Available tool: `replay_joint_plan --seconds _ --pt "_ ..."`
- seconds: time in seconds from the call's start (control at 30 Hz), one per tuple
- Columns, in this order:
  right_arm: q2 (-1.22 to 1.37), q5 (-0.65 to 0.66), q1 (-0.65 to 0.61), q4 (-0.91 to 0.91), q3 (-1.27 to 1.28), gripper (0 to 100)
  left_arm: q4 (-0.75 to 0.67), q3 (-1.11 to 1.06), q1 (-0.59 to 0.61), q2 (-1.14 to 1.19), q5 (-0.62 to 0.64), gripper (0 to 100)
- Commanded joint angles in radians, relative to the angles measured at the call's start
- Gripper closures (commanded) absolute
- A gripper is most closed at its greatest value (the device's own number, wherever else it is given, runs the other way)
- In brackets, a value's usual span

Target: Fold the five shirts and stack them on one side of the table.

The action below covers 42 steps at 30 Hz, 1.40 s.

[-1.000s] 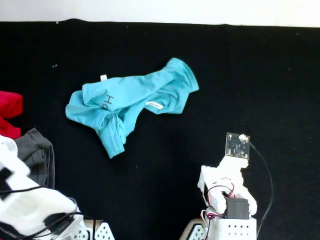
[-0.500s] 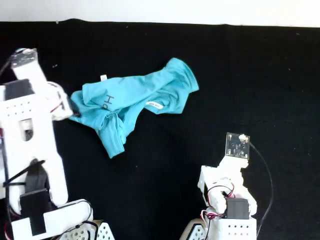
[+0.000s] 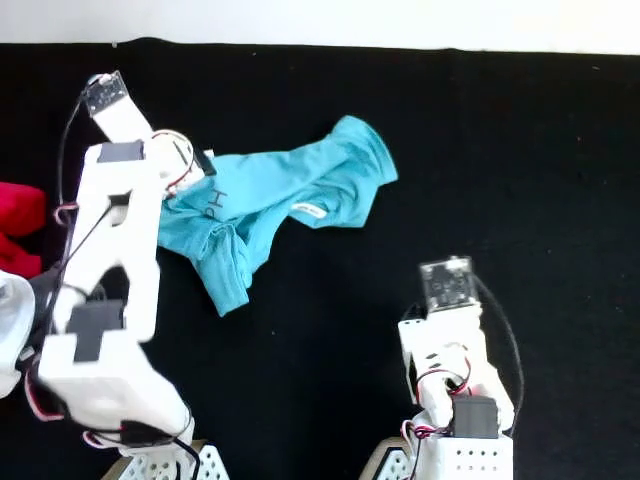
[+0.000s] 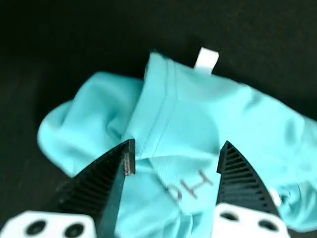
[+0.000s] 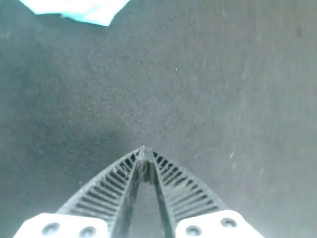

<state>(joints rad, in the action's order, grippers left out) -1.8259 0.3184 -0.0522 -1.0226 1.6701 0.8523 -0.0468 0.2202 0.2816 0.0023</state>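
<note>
Currently, the left gripper stands wide open directly above one end of the crumpled turquoise knit shirt and holds nothing. A stitched hem band of the shirt passes between the jaws and runs ahead of the fingertips to a small white fabric tag. From these jaws, the shirt's long axis extends sideways across the black table cloth toward the right arm's half. The right gripper is fully closed and empty above bare cloth, and the shirt's nearest corner lies well ahead of it. The left arm is therefore judged the nearer for a grasp. The shirt is bunched and unfolded, with dark lettering beside the left jaws.
</note>
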Motion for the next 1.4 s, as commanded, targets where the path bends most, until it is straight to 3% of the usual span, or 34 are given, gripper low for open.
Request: replay_joint_plan --seconds 0.0,0.1,0.23,0.27,0.47,0.63,0.73,0.83,0.97,1.13,1.37 --pt "-0.007 0.166 -0.007 0.025 0.13 98.5 0.04 0.193 0.002 0.139 0.008 73" --pt "-0.007 0.17 -0.005 0.027 0.122 98.5 0.19 0.318 0.013 0.24 0.006 75" --pt "-0.007 0.063 -0.008 0.028 0.062 98.5 0.42 0.447 0.015 0.298 0.006 98" --pt "-0.007 0.049 -0.008 0.027 0.036 98.5 0.468 0.47 0.015 0.302 0.006 100" --pt "0.028 0.049 -0.01 0.019 -0.12 98.5 0.703 0.624 0.074 0.223 0.009 99" --pt "0.274 0.048 -0.051 0.021 -0.317 97.8 0.818 0.688 0.168 0.028 0.005 99" --pt "0.51 0.043 -0.136 0.021 -0.492 87.9 0.918 0.651 0.179 -0.05 -0.048 99" --pt "0.769 0.04 -0.197 0.021 -0.685 78.1 0.922 0.475 0.182 -0.093 -0.147 99" --pt "1.089 -0.069 -0.208 0.021 -0.946 77.5 0.904 0.209 0.226 -0.128 -0.247 99" --pt "1.438 -0.161 -0.262 0.025 -1.211 77.5 0.687 -0.002 0.349 -0.148 -0.265 99" --pt "1.848 -0.204 -0.41 0.022 -1.613 77.5 0.502 -0.242 0.338 -0.15 -0.265 99"
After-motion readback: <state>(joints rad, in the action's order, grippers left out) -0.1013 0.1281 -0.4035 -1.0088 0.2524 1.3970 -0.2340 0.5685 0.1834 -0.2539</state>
